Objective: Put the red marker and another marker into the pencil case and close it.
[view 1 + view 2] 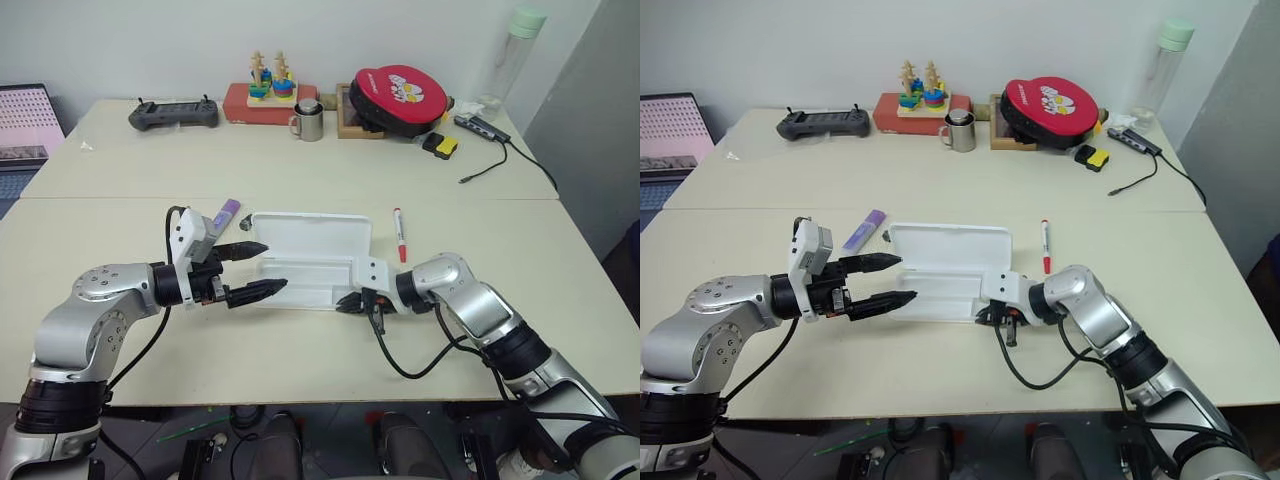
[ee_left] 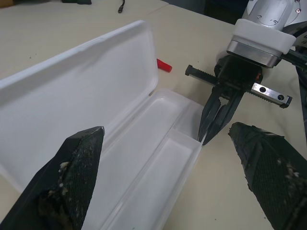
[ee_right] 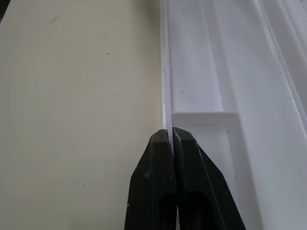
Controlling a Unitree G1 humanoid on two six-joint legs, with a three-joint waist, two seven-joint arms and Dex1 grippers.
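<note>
The white pencil case [image 1: 312,236] lies open in the middle of the table, its lid laid back and its shallow divided tray [image 2: 158,163] empty. My right gripper [image 1: 347,303] is shut on the tray's near wall [image 3: 165,72] at its right end, and its fingers [image 3: 153,158] pinch the thin rim. At the case's left end my left gripper [image 1: 271,266] stands open, one finger over the lid and one at the tray's front. The red marker [image 1: 399,235] lies on the table just right of the case. The purple highlighter [image 1: 226,213] lies behind my left gripper, left of the case.
Along the table's far edge stand a black controller [image 1: 173,115], a wooden stacking toy on a red box [image 1: 268,88], a metal mug [image 1: 308,121], a red round pouch [image 1: 402,93], a yellow-black block [image 1: 440,146], a cabled hub [image 1: 482,126] and a bottle [image 1: 513,55].
</note>
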